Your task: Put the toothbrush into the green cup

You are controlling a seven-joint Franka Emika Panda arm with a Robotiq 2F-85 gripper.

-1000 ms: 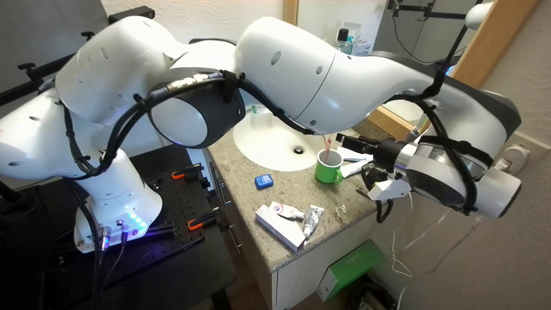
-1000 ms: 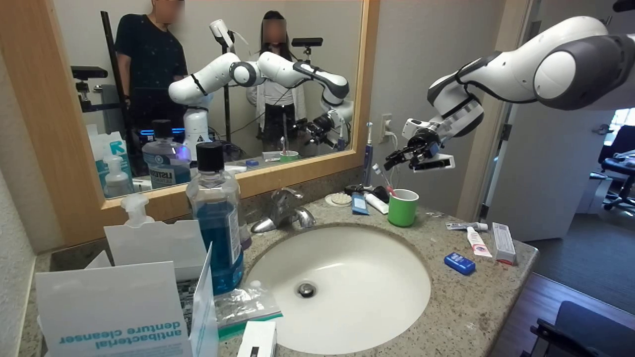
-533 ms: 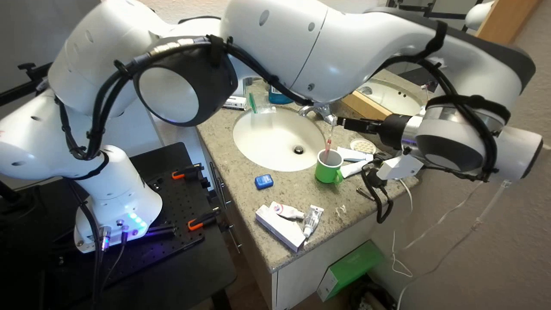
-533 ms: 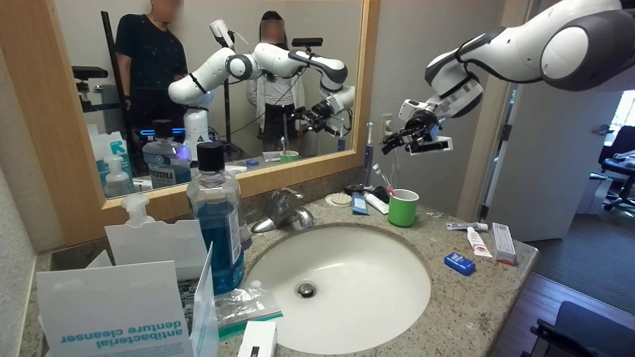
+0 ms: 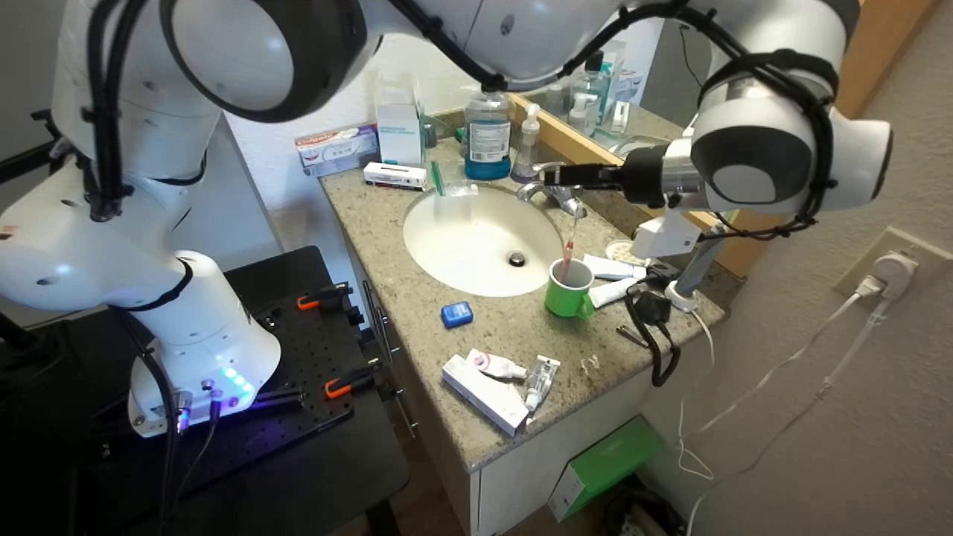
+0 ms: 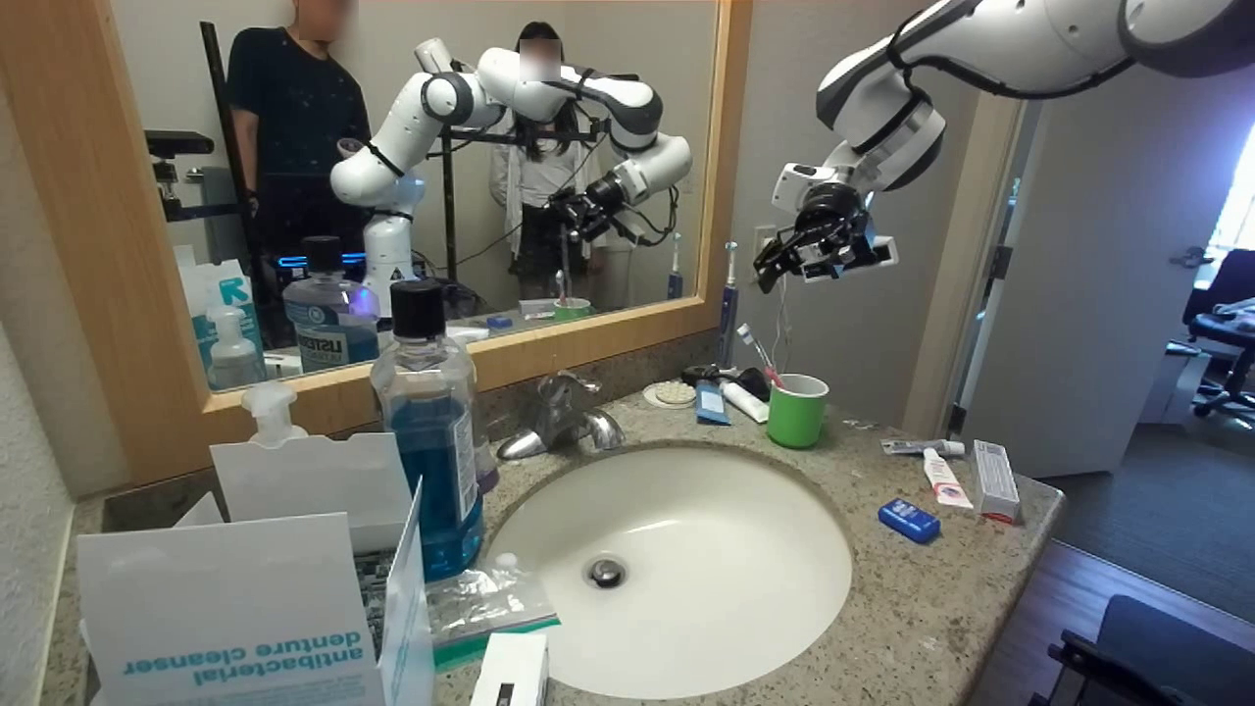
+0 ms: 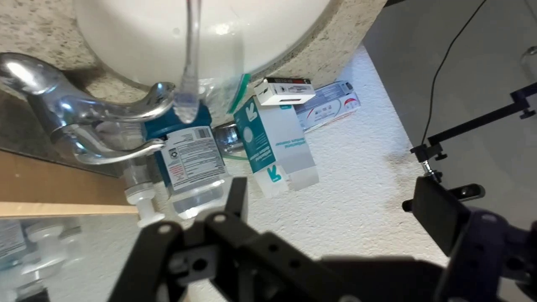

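Observation:
The green cup (image 5: pixel 567 298) stands upright on the counter beside the sink; it also shows in an exterior view (image 6: pixel 796 412). The toothbrush (image 5: pixel 569 249), clear with a red part, leans inside the cup, head up above the rim; it shows too in an exterior view (image 6: pixel 760 355). Its lower end is hidden by the cup wall. In the wrist view the toothbrush (image 7: pixel 191 63) rises in front of the sink, and the cup is out of view. My gripper (image 5: pixel 549 176) is above the toothbrush and apart from it. In the wrist view its jaws (image 7: pixel 337 201) are wide apart with nothing between them.
The faucet (image 6: pixel 559 422) and mirror frame (image 6: pixel 627 338) are behind the sink (image 6: pixel 686 579). An electric toothbrush (image 6: pixel 727 309) stands by the wall. Toothpaste tubes (image 5: pixel 496 365), a long box (image 5: pixel 484 394) and a blue case (image 5: pixel 456 313) lie near the cup. A mouthwash bottle (image 6: pixel 431 441) stands across the sink.
The arm and gripper have risen, and the gripper has tilted and shifted over toward the sink and faucet. The cup and the toothbrush in it have not moved.

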